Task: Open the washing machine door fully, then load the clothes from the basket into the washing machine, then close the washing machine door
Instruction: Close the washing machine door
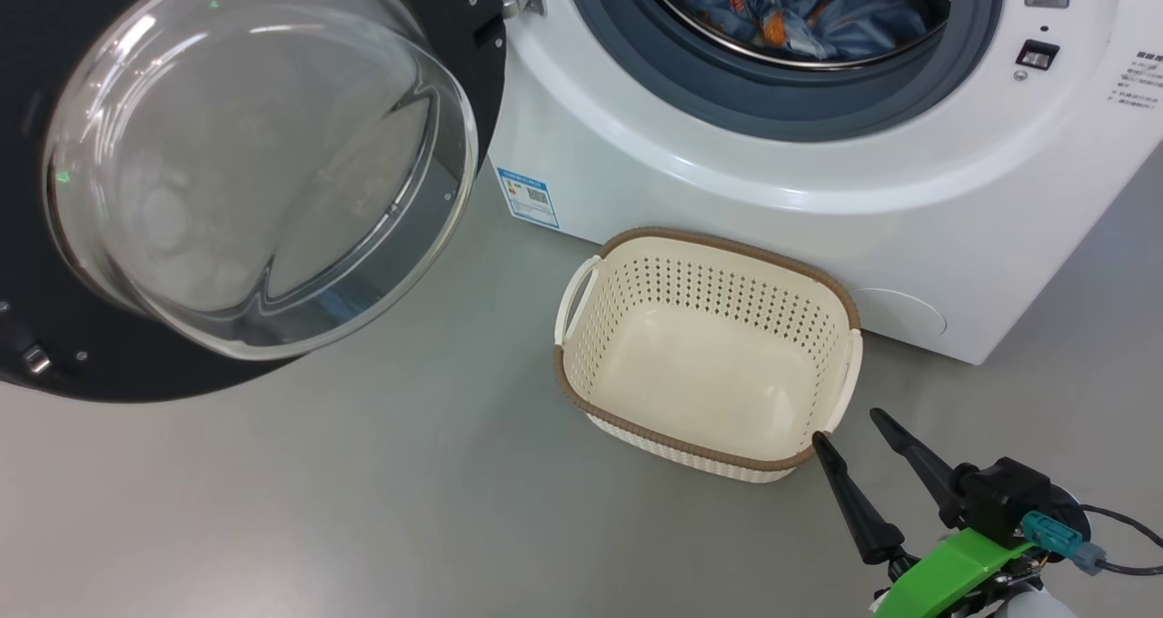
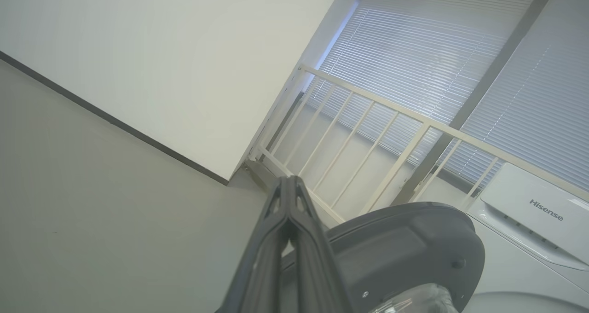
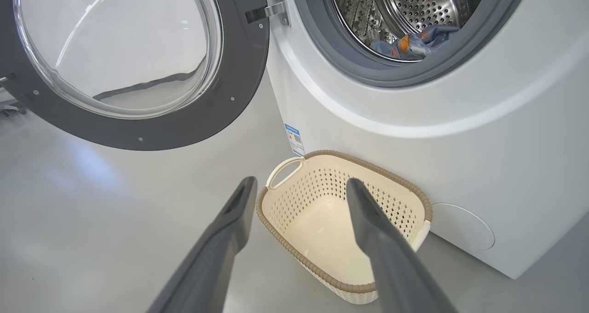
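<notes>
Clothes (image 1: 800,9) lay inside the washing machine (image 1: 727,173), in its drum (image 3: 414,9), and the basket (image 1: 727,247) just in front of the machine stood empty, so loading looked finished. The washing machine door (image 1: 263,154) hung swung wide from the machine's front, not yet closed; that seemed the one step left. The right claw (image 1: 849,425) was spread wide and empty, farther out from the machine than the basket; the left claw (image 2: 289,184) was pinched tight on nothing, out on the machine's hinge side.

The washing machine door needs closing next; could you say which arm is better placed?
Likely left: the left end effector, shut, sits beside the door; the right end effector, open, hovers by the basket.
</notes>
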Available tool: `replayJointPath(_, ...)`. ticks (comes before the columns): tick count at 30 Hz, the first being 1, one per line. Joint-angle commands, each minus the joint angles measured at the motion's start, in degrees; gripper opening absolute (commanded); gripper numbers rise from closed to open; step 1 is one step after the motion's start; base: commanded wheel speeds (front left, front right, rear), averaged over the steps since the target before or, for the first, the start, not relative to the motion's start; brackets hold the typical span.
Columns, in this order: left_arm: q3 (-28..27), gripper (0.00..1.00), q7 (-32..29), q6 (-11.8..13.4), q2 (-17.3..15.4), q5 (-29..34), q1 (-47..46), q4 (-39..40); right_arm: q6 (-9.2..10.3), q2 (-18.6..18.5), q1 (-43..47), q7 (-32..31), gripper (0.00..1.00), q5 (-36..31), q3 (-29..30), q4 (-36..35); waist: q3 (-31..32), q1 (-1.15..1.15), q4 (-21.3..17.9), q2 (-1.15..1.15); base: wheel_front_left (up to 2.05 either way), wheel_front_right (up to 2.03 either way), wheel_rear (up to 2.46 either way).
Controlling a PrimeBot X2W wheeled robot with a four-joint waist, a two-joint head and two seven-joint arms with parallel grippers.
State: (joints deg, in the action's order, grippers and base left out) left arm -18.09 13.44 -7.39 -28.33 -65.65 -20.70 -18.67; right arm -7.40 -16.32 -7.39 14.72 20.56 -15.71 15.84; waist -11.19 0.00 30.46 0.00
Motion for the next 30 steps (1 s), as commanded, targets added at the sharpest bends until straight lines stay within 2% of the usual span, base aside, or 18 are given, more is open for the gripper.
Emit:
replayJointPath(1,-1.0,0.0,-1.8,-0.1,-5.7,-4.2,-4.3,-1.9,-0.09,-0.2,0.0,0.3,1.0,-0.8,-0.6,-1.6,-0.7,0.0,-0.1,0.0,0.0,0.0,0.0)
replayJointPath(5,0.8,0.0,-6.8,-0.1,-9.1,-10.9,-8.1,-7.5,-0.09,-0.4,0.2,0.3,1.0,-1.3,-0.2,-2.0,-1.6,0.0,-0.2,0.0,0.0,0.0,0.0)
replayJointPath(10,2.9,0.0,-17.0,-0.1,-13.2,-19.1,-13.2,-15.4,-0.09,-0.9,-0.6,0.3,1.0,-1.9,-0.3,-2.3,-3.5,0.0,-1.0,0.0,0.0,0.0,0.0)
replayJointPath(13,4.3,0.0,-23.3,-0.1,-15.0,-21.8,-15.2,-18.8,-0.09,-1.1,-1.0,0.3,1.0,-2.3,-0.4,-2.4,-4.6,0.0,-1.3,0.0,0.0,0.0,0.0)
replayJointPath(18,5.3,0.0,-31.7,-0.1,-16.2,-25.0,-17.4,-22.5,-0.09,-1.6,-1.5,0.3,1.0,-2.8,-0.6,-2.4,-6.4,0.0,-1.6,0.0,0.0,0.0,0.0)
replayJointPath(22,5.8,0.0,-35.9,-0.1,-16.7,-26.1,-18.8,-23.7,-0.09,-2.0,-2.1,0.3,1.0,-3.1,-0.7,-2.4,-7.7,0.0,-1.9,0.0,0.0,0.0,0.0)
replayJointPath(30,6.5,0.0,-39.1,-0.1,-16.7,-25.8,-19.8,-23.9,-0.09,-2.1,-2.9,0.3,1.0,-3.5,-0.8,-2.4,-8.8,0.0,-2.6,0.0,0.0,0.0,0.0)
